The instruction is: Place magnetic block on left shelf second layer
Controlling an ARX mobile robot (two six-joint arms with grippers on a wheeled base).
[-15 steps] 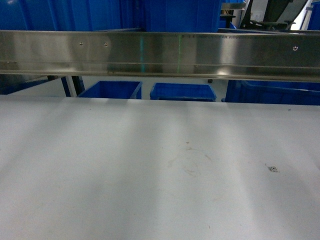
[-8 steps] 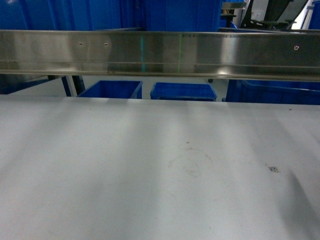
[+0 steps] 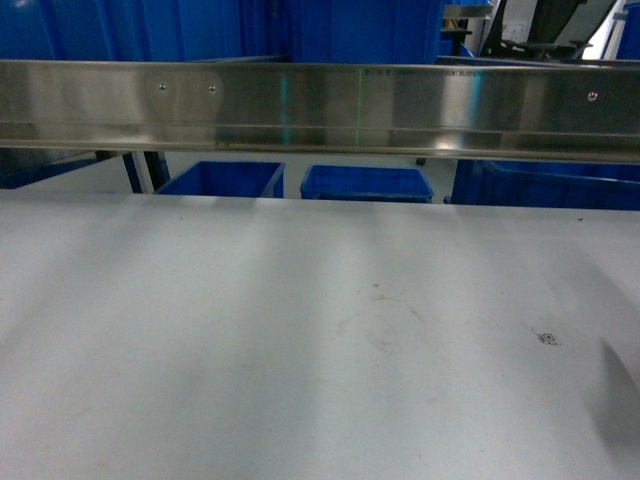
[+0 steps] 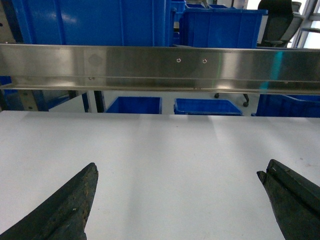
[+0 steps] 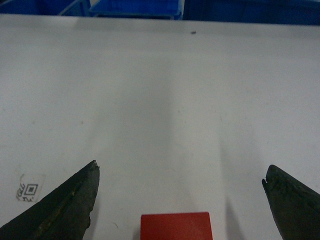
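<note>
Right gripper (image 5: 180, 172): we see its two dark fingers (image 5: 65, 207) spread wide, one at each lower corner of the right wrist view, holding nothing and touching nothing we can make out.
Magnetic block (image 5: 175, 226): one red cube, lying on the white tabletop (image 5: 160, 90) at the bottom edge of the right wrist view, between the two fingers and apart from both; only its top part is in frame.
Left gripper (image 4: 177, 172): we find its fingers equally wide apart over bare tabletop, with nothing between them.
Steel rail (image 3: 320, 110): one long shiny rail running across the far side of the table, seen in the head and left wrist views.
Blue crates (image 3: 366, 183): we count two low ones side by side beyond the table under the rail, plus larger blue crates stacked behind; their number we cannot tell.
Sticker (image 5: 27, 189): one small printed code label on the tabletop beside the right gripper's left finger.
Head view: neither gripper nor the block shows here; a soft shadow lies at the lower right corner.
Left shelf second layer: we cannot pick it out in these views.
</note>
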